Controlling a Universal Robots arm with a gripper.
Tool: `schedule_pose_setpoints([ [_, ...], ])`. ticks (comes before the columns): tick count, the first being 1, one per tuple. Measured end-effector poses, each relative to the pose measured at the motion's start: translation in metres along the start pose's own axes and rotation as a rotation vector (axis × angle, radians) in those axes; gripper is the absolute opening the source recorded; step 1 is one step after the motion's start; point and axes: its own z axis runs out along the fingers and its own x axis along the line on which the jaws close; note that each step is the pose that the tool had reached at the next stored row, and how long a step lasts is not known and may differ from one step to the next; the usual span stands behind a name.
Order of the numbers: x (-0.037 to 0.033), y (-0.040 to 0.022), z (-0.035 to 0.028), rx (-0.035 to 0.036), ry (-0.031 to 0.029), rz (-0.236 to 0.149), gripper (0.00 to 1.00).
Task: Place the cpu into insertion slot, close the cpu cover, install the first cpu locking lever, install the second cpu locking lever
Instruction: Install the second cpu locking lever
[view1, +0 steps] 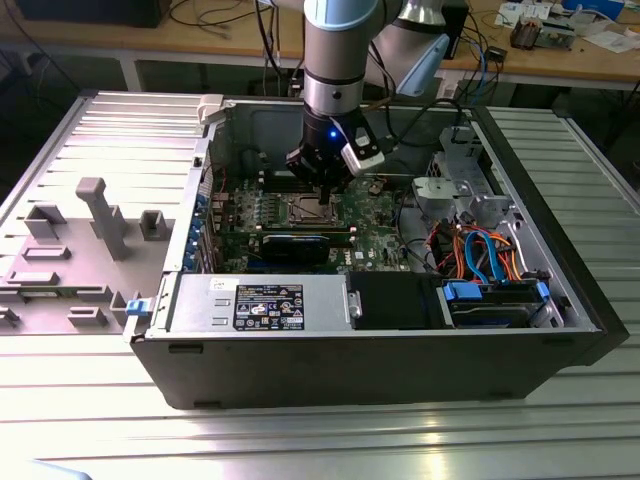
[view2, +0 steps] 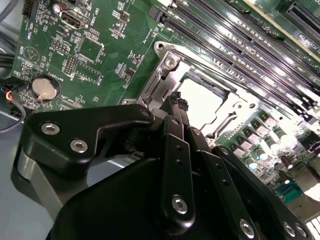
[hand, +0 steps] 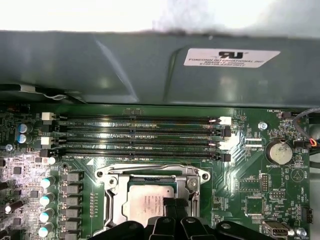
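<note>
Black matte gripper (hand: 172, 209), fingers pressed together with nothing held, tips on the silver square cpu (hand: 150, 197) (inside the shiny steel cpu cover (hand: 112, 192)) at the first wrist view's lower centre

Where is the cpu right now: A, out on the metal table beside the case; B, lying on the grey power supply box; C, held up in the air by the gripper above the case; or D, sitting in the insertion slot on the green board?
D: in the first wrist view the cpu lies inside the insertion slot, the gripper just over it.
</note>
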Motion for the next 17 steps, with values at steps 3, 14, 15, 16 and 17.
schedule_pose_setpoints([
  [3, -0.0001, -0.0001, -0.0034, 0.0001, -0.0001, 0.000, 0.11],
  [14, 0.0001, -0.0062, -0.0035, 0.0039, 0.0002, 0.000, 0.11],
  [15, 0.0001, -0.0064, -0.0044, 0.0046, 0.0002, 0.000, 0.11],
  [16, 0.0000, -0.0064, -0.0054, 0.0060, 0.0002, 0.000, 0.11],
  [17, 0.0000, -0.0063, -0.0082, 0.0085, 0.0003, 0.000, 0.11],
])
